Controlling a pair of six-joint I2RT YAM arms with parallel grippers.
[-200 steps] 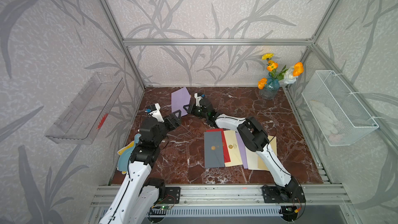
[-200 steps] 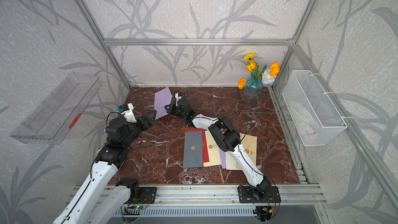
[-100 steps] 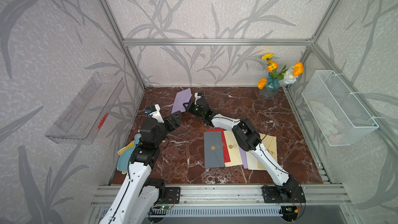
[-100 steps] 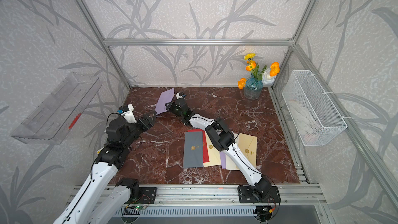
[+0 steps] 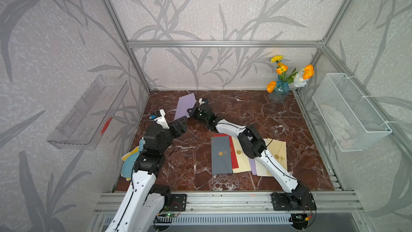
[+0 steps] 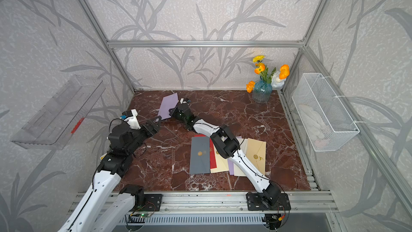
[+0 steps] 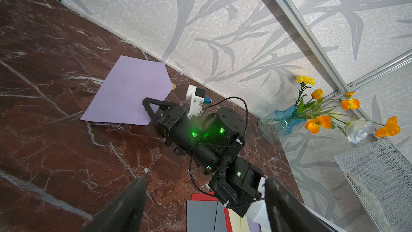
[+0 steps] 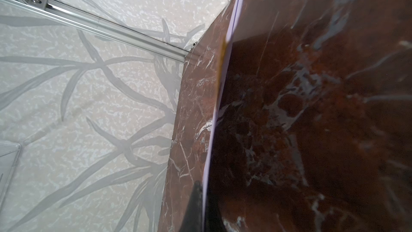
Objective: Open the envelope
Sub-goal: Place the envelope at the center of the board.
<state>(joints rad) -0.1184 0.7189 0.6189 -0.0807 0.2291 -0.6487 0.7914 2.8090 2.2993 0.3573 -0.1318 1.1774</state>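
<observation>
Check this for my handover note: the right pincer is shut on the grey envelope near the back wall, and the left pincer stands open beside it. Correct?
Wrong colour: the right pincer is shut on the purple envelope, not a grey one, as the left wrist view shows. It is near the back wall, and the left pincer stands open beside it.

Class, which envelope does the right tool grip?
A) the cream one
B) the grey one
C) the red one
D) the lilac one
D: the right tool is shut on a corner of the lilac envelope, which the right wrist view shows edge-on between its fingers.
</observation>
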